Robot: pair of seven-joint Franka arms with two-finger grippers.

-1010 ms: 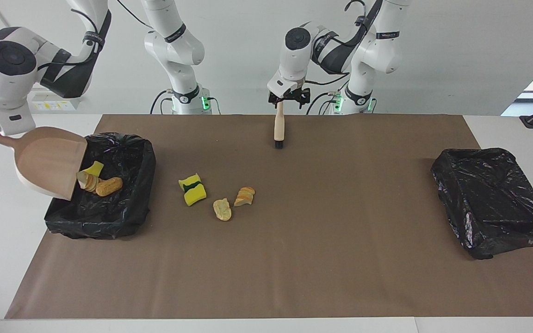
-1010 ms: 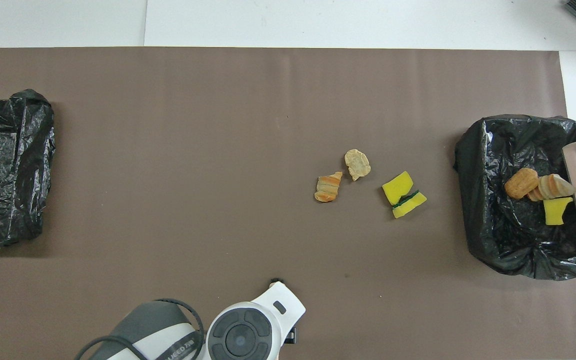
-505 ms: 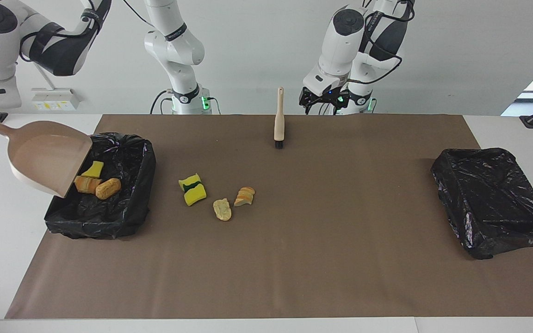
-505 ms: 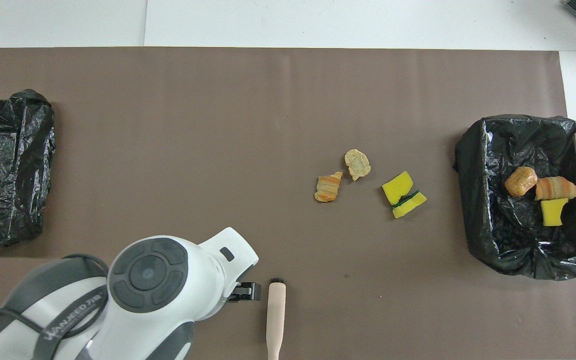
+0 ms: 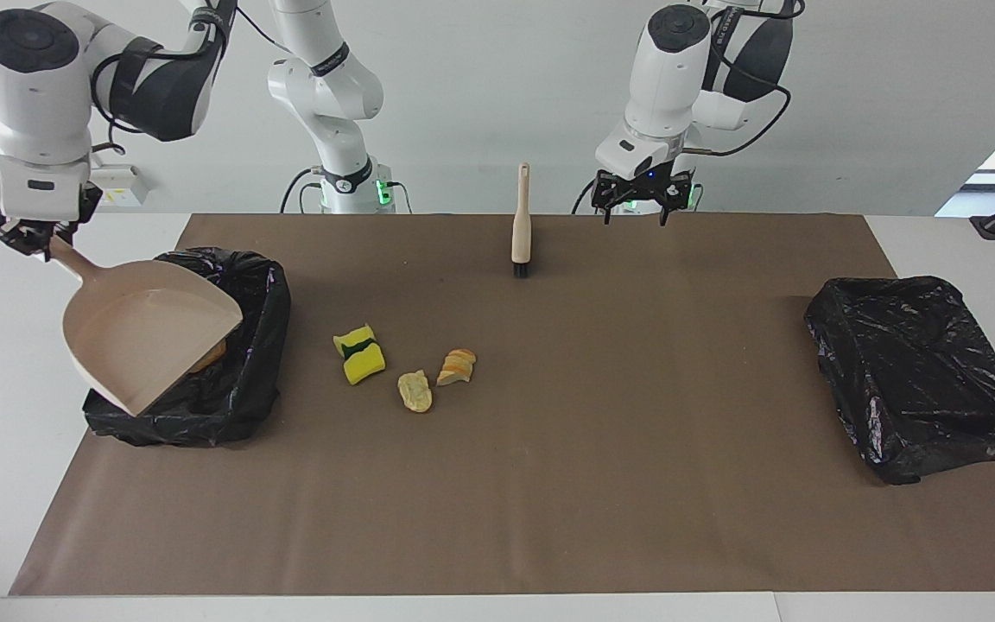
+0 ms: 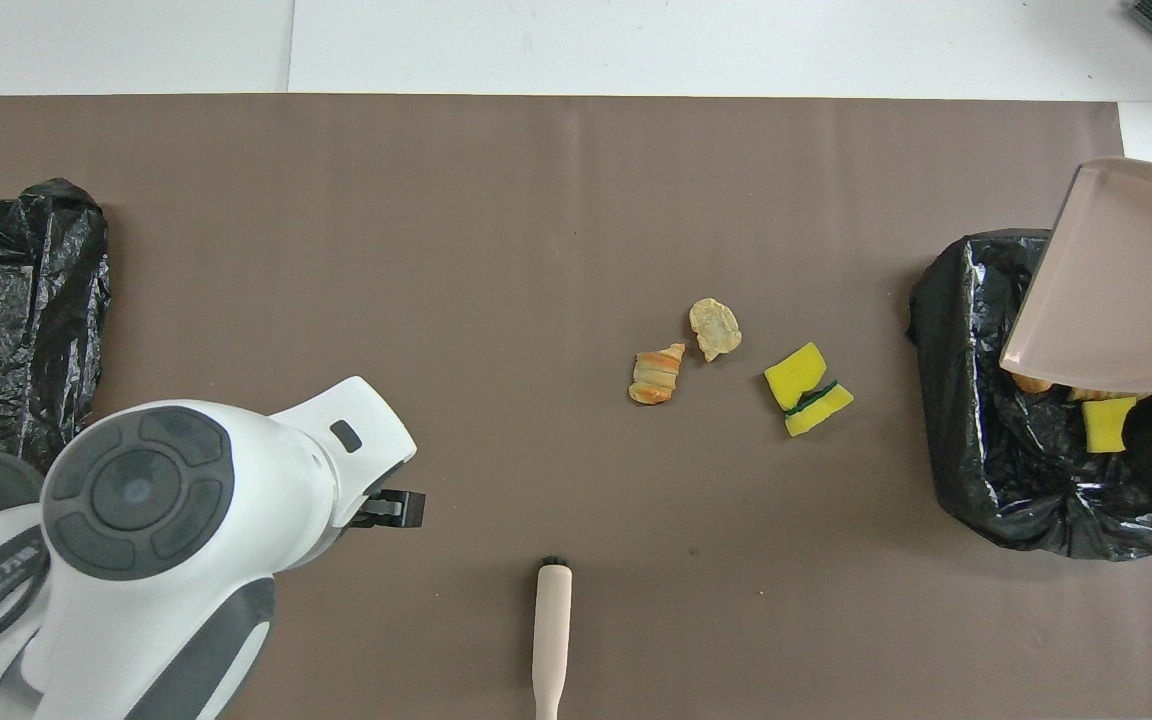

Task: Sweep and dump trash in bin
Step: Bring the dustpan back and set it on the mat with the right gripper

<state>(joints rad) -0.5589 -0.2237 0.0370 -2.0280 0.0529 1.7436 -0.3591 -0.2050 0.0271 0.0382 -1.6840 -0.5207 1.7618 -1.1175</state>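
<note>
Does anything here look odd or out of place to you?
Yes: three scraps lie loose on the brown mat, a yellow green-banded sponge piece, a pale tan foam chunk and an orange-striped bread-like chunk, beside the black-lined bin at the right arm's end. The wooden-handled brush lies unheld, nearer the robots.

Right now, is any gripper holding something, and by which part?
The right gripper holds the dustpan by the end of its handle, over the bin. The left gripper is open and holds nothing; the brush lies free.
</note>
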